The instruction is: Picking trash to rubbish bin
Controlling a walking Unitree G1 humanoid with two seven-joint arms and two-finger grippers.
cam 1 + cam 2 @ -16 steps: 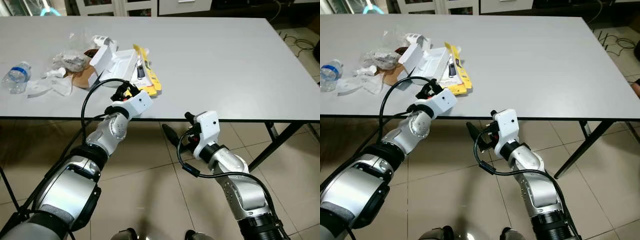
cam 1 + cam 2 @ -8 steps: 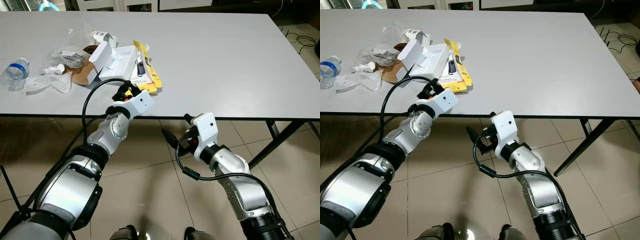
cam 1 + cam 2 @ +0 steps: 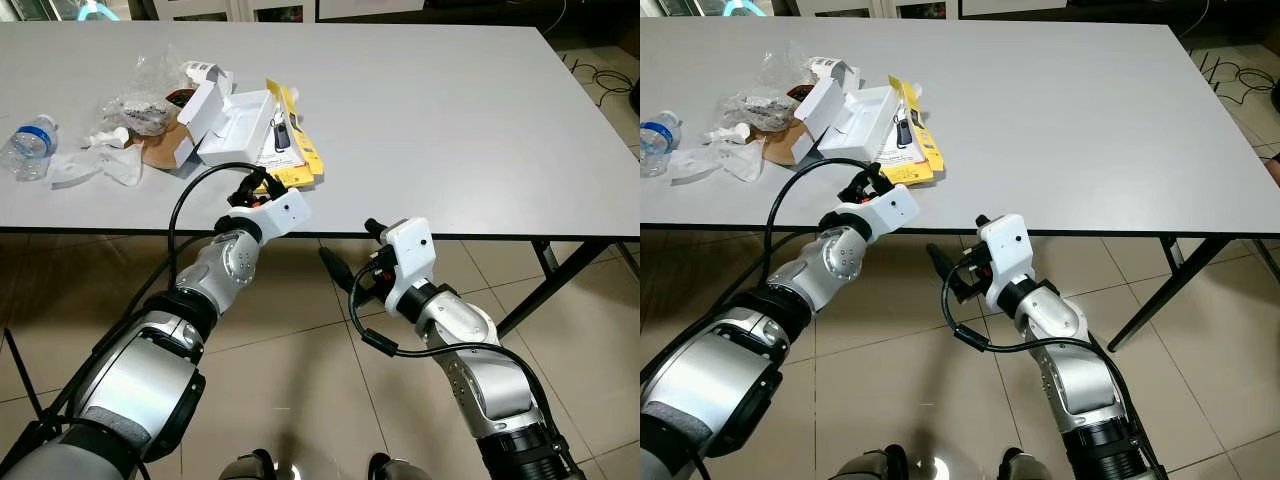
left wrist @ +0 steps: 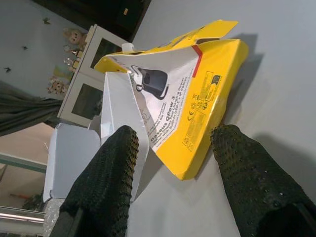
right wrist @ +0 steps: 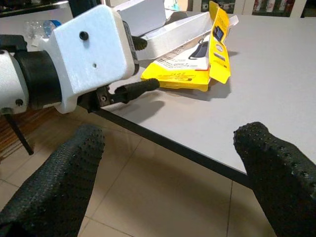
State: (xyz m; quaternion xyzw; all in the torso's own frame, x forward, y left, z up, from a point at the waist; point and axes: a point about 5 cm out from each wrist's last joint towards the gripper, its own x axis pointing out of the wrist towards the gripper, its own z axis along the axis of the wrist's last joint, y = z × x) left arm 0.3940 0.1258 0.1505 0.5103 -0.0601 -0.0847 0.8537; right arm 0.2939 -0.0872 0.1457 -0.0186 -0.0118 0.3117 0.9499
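Fingers of the left pincer stand apart at the yellow package on the counter — right pincer apart too, in front of the counter's edge.

We see the yellow printed carton lying open near the table's front edge. Beside it lie an open white box, crumpled plastic wrap and a plastic bottle on its side.

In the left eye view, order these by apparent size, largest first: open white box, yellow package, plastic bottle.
1. Open white box
2. Yellow package, partly under the box, so unsure
3. Plastic bottle, smallest
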